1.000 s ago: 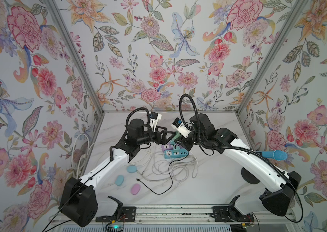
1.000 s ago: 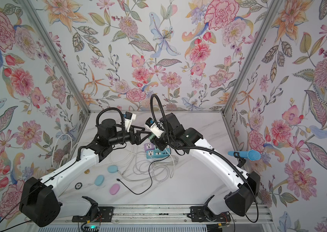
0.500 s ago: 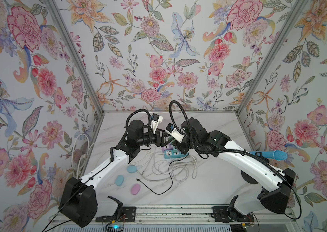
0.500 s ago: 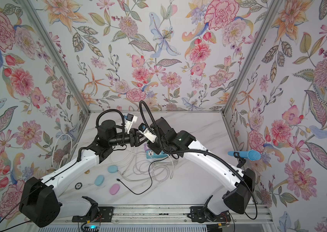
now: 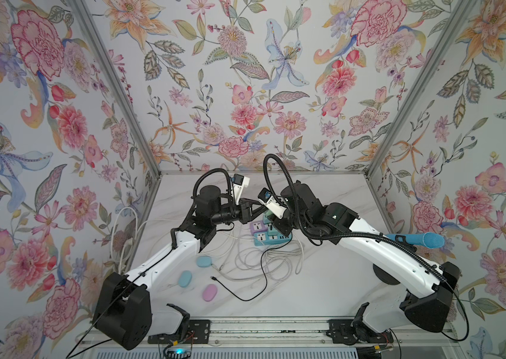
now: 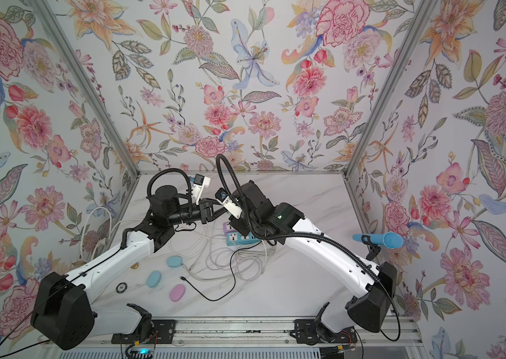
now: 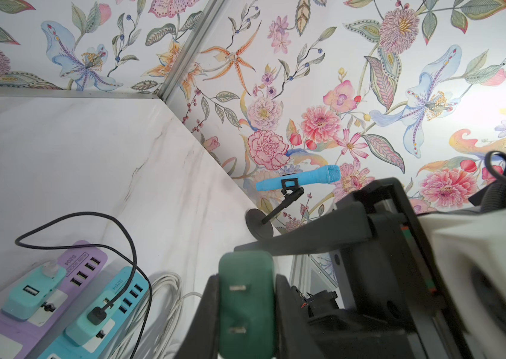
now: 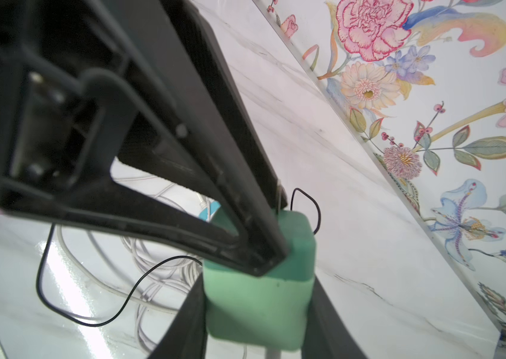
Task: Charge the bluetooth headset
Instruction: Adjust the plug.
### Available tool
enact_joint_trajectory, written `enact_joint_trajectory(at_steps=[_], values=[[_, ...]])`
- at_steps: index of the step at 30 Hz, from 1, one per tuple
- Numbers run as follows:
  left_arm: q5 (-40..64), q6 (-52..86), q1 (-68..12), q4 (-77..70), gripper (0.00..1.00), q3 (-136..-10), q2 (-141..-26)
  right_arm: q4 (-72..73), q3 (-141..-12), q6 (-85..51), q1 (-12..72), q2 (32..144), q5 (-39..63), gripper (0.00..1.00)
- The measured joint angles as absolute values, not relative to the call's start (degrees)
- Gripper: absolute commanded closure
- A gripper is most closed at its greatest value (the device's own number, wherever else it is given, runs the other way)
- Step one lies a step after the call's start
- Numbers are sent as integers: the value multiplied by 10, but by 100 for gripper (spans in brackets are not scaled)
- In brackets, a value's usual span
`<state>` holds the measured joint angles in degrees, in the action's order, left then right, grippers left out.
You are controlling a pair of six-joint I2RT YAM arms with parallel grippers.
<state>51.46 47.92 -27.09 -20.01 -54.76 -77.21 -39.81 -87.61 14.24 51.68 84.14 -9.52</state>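
Marble bench (image 5: pixel 323 279), read from its left. Three small oval cases lie apart from one another beside the left arm: a teal case (image 5: pixel 204 261), a pale blue case (image 5: pixel 184 278) and a pink case (image 5: pixel 209 292). They are too small for me to tell which holds the headset. A black cable (image 7: pixel 97 314) has one end loose among them, and its other end is plugged into an adapter on the teal power strip (image 7: pixel 121 286). That strip lies against a purple power strip (image 7: pixel 68 259), and a tangle of white cable (image 7: pixel 166 284) crowds the bench around both.

Above the strips, both arms meet on one green adapter (image 7: pixel 247 314), prongs towards my left wrist camera. The left gripper (image 7: pixel 246 276) is pinching its sides. The right gripper (image 8: pixel 257 286) pinches the same block from the opposite end, so each blocks the other's path.

Far right, a blue microphone (image 5: pixel 413 239) sits on its stand, well apart.

In both top views the right wrist camera partly hides the right gripper and the adapter. In the right wrist view, the frame edge cuts off its fingers.
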Motion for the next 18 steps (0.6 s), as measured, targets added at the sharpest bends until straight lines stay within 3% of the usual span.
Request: enact_joint_trajectory(at_steps=[2, 5, 6, 7, 12, 18], values=[[514, 490, -270, -219, 96, -543, -774, -389, -872, 144, 517, 841, -100, 99], [509, 500, -269, -239, 100, -537, -774, -375, -864, 144, 517, 837, -101, 69], [507, 503, -269, -245, 100, -536, -774, -370, -862, 143, 516, 836, -101, 52], [506, 506, -269, -250, 100, -535, -774, -366, -861, 141, 515, 835, -101, 44], [527, 523, -274, -316, 100, -530, -774, -326, -852, 110, 491, 832, -83, 24], [517, 571, -272, -445, 100, -507, -782, -314, -820, 47, 456, 786, -37, 16]])
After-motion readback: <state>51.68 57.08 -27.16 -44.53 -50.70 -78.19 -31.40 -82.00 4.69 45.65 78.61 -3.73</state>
